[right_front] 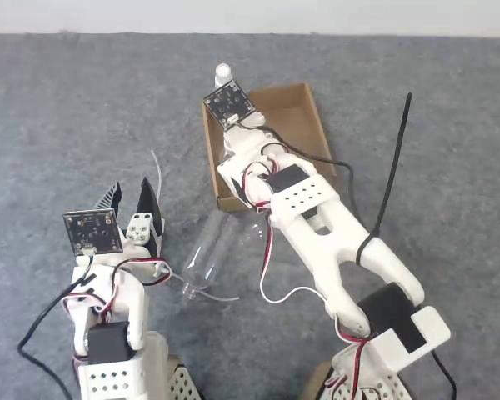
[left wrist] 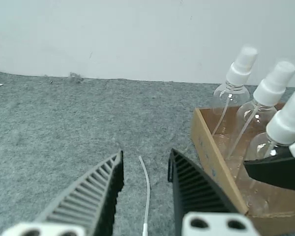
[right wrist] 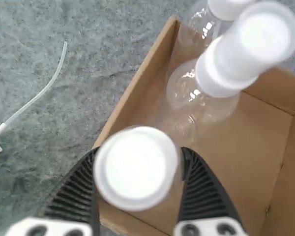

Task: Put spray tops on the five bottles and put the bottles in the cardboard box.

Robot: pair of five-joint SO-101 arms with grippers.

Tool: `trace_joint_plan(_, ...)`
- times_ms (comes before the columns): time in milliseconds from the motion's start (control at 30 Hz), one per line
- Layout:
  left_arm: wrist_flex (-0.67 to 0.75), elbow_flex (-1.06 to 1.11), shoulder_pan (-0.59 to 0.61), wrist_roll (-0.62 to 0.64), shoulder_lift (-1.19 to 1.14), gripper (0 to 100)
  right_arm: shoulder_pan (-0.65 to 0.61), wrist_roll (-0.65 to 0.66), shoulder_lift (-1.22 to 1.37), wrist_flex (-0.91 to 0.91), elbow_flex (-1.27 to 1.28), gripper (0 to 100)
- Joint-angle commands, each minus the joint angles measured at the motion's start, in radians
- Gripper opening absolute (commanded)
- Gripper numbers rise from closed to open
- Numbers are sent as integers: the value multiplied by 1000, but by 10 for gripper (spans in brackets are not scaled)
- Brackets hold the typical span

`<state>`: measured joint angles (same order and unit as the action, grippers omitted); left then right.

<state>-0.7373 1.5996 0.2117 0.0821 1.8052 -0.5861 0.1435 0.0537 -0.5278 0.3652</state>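
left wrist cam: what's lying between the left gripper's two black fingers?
A thin white plastic tube on the grey carpet, in the gap of the open left gripper, ungripped. Left wrist view shows it.

The grey, felt-covered table top (right_front: pixel 67 108) runs back to a pale wall (left wrist: pixel 137 34). An open brown cardboard box (right_front: pixel 293 117) sits flat on it, towards the far middle. Just off the box's near corner a clear plastic bottle (right_front: pixel 212 250) lies on its side, neck towards the near edge. Left of the box a thin white dip tube (right_front: pixel 156 171) lies on the felt.
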Motion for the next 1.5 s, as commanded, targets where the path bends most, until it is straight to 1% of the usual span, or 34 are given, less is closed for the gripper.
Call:
trace_joint_plan(0, 5, -12, 3, -2, 17, 141, 13, -9, -13, 13, -37, 11)
trace_joint_plan(133, 5, -12, 3, -2, 17, 141, 13, -9, -13, 12, -34, 19)
trace_joint_plan(367, 5, -12, 3, -2, 17, 141, 13, -9, -12, 8, -29, 168)
trace_joint_plan(600, 5, -12, 3, -2, 17, 141, 8, -9, -10, -12, -31, 185)
trace_joint_plan(800, 5, -12, 3, -2, 17, 141, 7, -12, -12, -42, -32, 265)
trace_joint_plan(933, 5, -12, 3, -2, 17, 141, 5, -58, -16, -48, -32, 277)
trace_joint_plan(1067, 5, -12, 3, -2, 17, 141, 4, -63, -24, -70, -40, 292)
trace_joint_plan(1300, 5, -12, 3, -2, 17, 142, -41, -64, -84, -119, -43, 292)
trace_joint_plan(1467, 5, -12, 3, -2, 17, 142, -47, -68, -122, -157, -37, 292)
